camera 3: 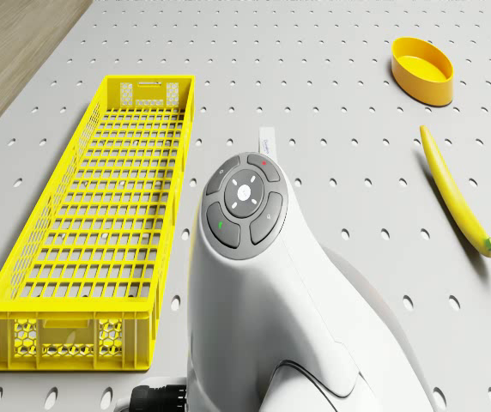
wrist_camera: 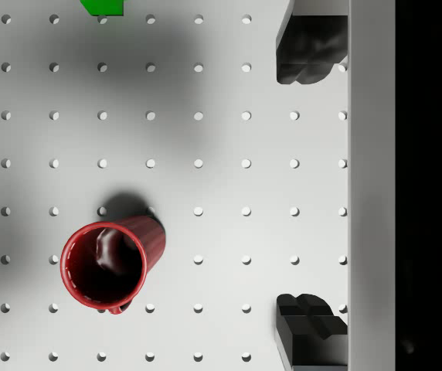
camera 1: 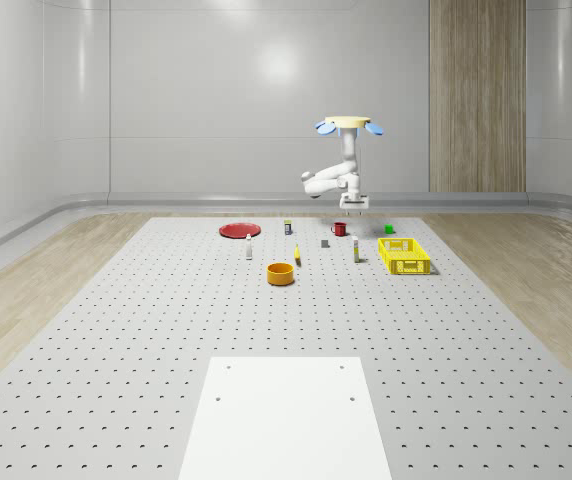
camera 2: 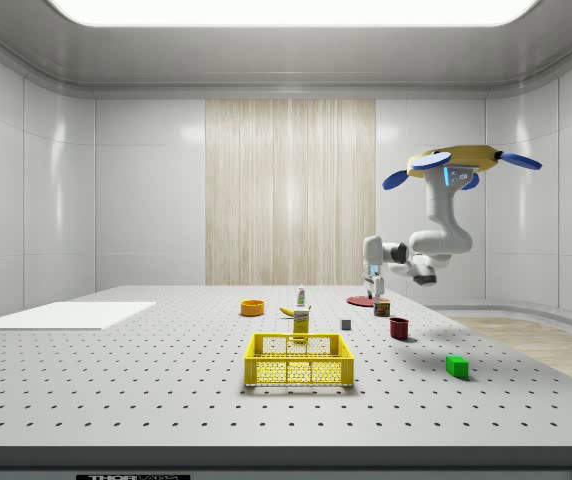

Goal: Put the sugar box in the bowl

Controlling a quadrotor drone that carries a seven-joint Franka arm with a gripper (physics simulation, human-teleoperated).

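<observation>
The sugar box (camera 1: 356, 250) is a small upright yellow-and-white box; it stands just behind the yellow crate in the side view (camera 2: 301, 320). A white edge of the box (camera 3: 267, 142) peeks past the arm in the drone view. The orange bowl (camera 1: 281, 273) (camera 2: 253, 308) (camera 3: 421, 70) sits nearer the table's middle. My drone (camera 1: 348, 125) hovers high over the table's far part. The gripper (camera 1: 354, 206) (wrist_camera: 310, 189) hangs open and empty above the table beside a red mug (wrist_camera: 113, 263), well apart from box and bowl.
A yellow crate (camera 1: 404, 255) lies at the whole-scene view's right, and a banana (camera 3: 456, 190) lies between it and the bowl. Also on the table are a red plate (camera 1: 238, 230), a white bottle (camera 1: 249, 248), a grey cube (camera 1: 329, 242), a can (camera 1: 287, 227) and a green cube (camera 1: 389, 229). The table's edge (wrist_camera: 372, 185) runs close to the gripper.
</observation>
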